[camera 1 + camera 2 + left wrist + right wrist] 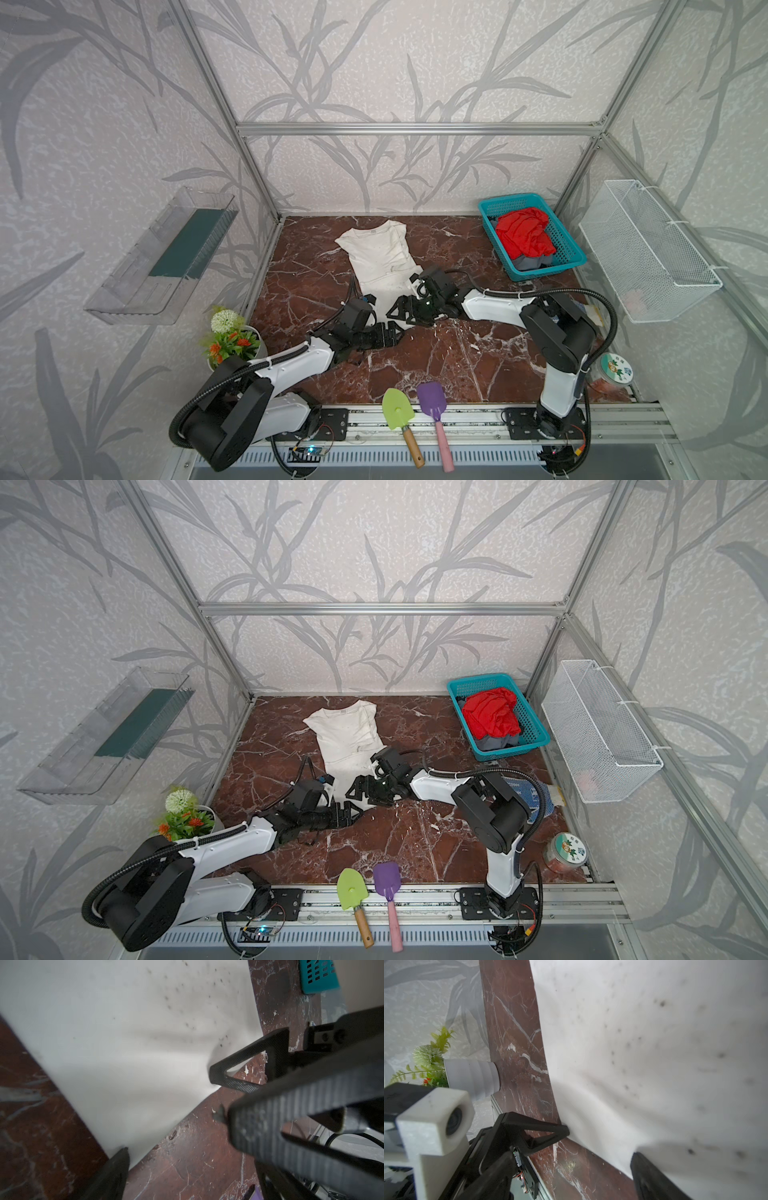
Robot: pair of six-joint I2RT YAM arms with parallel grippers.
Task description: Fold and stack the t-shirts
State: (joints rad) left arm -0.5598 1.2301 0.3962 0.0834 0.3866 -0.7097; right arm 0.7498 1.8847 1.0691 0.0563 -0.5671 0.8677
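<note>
Now my left pincer point(391, 333) and right pincer point(400, 313) (both spread) meet the near hem of the cream-white cloth t-shirt point(378, 257) — I'd pinch next, then fold.

t-shirts point(380, 257) point(524, 235) point(528, 263) 3 | shovels point(395, 409) point(432, 398) 2 | baskets point(570, 248) point(648, 249) 3 | potted plant point(230, 345) 1 | jar point(616, 370) 1 | glove point(524, 794) 1

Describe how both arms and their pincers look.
The left arm and right arm are alike: white shells between bulky black joints, each carrying a black ribbed cable hose. The left pincer and right pincer have black, textured, open-triangle fingers.
</note>
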